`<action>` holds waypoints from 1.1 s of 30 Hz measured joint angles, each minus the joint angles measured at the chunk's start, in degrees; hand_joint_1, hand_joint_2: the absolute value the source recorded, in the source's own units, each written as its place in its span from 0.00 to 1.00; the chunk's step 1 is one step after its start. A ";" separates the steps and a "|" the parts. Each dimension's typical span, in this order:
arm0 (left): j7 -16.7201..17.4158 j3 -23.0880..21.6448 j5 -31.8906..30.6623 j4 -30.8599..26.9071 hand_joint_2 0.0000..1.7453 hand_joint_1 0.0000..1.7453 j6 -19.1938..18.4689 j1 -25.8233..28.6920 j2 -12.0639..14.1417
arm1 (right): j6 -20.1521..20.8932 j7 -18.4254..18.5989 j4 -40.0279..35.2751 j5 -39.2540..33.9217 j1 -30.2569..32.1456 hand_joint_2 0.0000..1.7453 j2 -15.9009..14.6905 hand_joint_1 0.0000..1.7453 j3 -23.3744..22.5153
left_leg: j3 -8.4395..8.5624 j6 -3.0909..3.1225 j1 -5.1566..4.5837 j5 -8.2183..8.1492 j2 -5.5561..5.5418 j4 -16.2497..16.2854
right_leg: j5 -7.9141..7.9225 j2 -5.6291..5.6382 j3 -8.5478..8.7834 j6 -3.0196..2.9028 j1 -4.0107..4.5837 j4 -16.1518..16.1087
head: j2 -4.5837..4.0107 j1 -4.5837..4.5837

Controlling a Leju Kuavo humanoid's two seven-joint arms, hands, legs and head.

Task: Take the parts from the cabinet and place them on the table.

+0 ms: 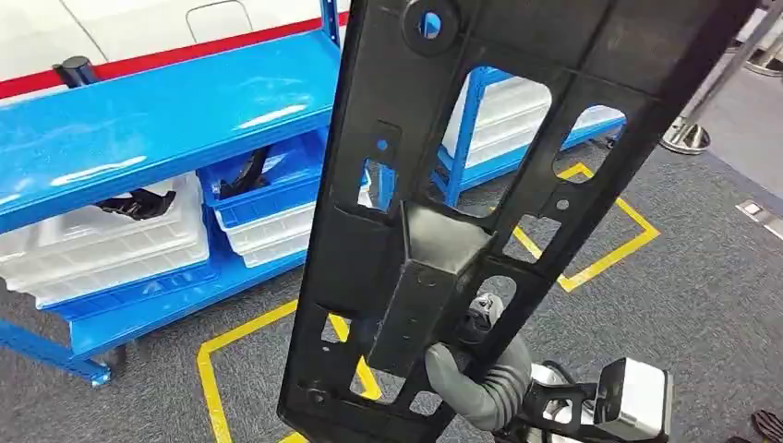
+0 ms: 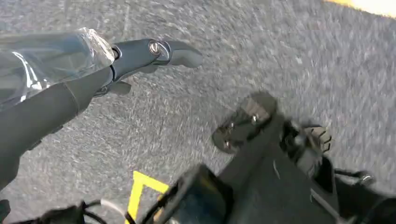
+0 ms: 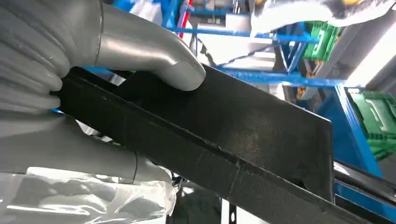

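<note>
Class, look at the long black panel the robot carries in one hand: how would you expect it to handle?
The panel looks like stiff moulded plastic: it stands straight though the right hand grips only its lower end. Its many cut-outs suggest it is light for its size. Held so low, it may sway or tip.

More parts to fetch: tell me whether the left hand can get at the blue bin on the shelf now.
Probably not: the left hand hangs over the carpet, and the black part held up by the right hand stands before the blue bin.
</note>
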 joint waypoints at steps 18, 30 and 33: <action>1.25 -0.26 1.03 0.00 1.00 0.00 -0.48 -1.03 0.15 | -0.09 -0.09 -1.86 1.68 1.98 1.00 -0.46 1.00 -0.61 | -6.39 -3.03 -0.15 -8.89 0.14 18.15 | 8.42 1.35 7.33 -3.03 -0.17 -15.66 | 0.00 -0.20; 0.52 -0.35 1.46 0.04 1.00 0.00 -0.26 0.07 -0.02 | -0.09 -0.61 -2.23 2.67 3.43 1.00 -0.44 1.00 -0.68 | 0.98 -0.07 0.17 -0.99 -0.49 0.02 | 2.25 -0.07 0.29 0.27 -0.21 -2.84 | 0.00 0.13; 0.55 -0.35 1.73 0.04 1.00 0.00 -0.33 0.11 -0.02 | -0.04 -0.77 -2.25 3.08 4.37 1.00 -0.46 1.00 -0.68 | 0.91 -0.08 0.15 -1.04 1.75 0.06 | 0.89 -0.35 -1.75 0.66 -0.43 3.29 | 0.00 0.15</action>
